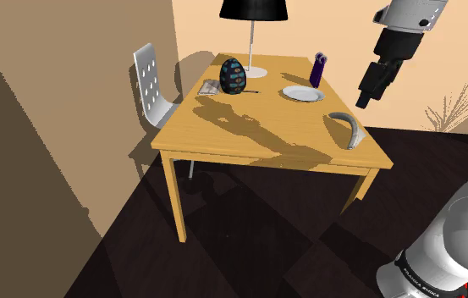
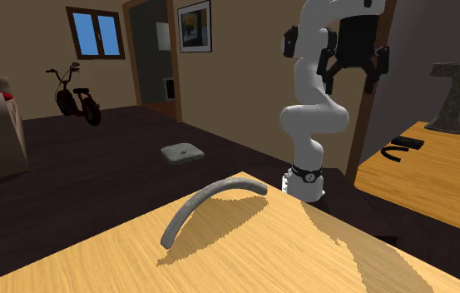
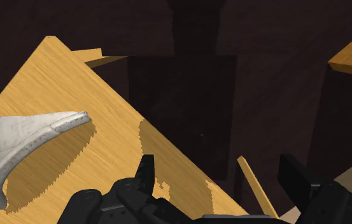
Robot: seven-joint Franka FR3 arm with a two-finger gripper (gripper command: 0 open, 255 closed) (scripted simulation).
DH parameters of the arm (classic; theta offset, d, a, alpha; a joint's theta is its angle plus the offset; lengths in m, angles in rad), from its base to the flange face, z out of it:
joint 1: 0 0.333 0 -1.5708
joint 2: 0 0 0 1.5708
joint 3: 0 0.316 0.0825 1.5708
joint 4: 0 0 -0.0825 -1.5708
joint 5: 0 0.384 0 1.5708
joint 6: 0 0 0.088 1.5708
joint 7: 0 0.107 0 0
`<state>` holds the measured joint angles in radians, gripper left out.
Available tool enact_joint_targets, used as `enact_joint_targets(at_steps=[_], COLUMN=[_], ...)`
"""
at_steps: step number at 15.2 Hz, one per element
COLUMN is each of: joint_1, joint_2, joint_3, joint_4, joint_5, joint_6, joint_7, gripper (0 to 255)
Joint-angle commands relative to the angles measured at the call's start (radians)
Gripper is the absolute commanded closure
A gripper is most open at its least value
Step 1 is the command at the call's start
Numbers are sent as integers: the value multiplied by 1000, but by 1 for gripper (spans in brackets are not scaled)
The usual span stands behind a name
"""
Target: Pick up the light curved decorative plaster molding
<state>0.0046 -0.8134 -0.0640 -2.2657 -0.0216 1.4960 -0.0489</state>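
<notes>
The light grey curved molding (image 1: 347, 129) lies on the wooden table (image 1: 249, 135) close to its corner nearest the stand. In the second exterior view the molding (image 2: 210, 205) arches over the tabletop in the foreground. My black gripper (image 1: 365, 100) hangs in the air above and beyond that table edge, over the dark floor. It is open, its fingers (image 2: 327, 76) spread with nothing between them. In the wrist view the molding (image 3: 20, 144) rests well off to the side of the open gripper (image 3: 221, 184), which looks past the table's edge.
A black-shaded lamp (image 1: 253, 34), a dark patterned egg (image 1: 234, 76), a white plate (image 1: 301, 93) and a purple object (image 1: 317, 69) stand at the table's far side. A white chair (image 1: 151, 85) sits at the table's left side. A second wooden table (image 2: 436, 179) stands near the arm.
</notes>
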Motion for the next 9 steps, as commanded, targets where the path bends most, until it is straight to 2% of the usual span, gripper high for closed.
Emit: enact_joint_targets(at_steps=[1,9], joint_1=[0,-91], joint_2=[0,191], joint_3=[0,-86], joint_4=[0,18], joint_5=[0,-42], joint_6=[0,168], joint_7=[0,66], gripper=[0,0])
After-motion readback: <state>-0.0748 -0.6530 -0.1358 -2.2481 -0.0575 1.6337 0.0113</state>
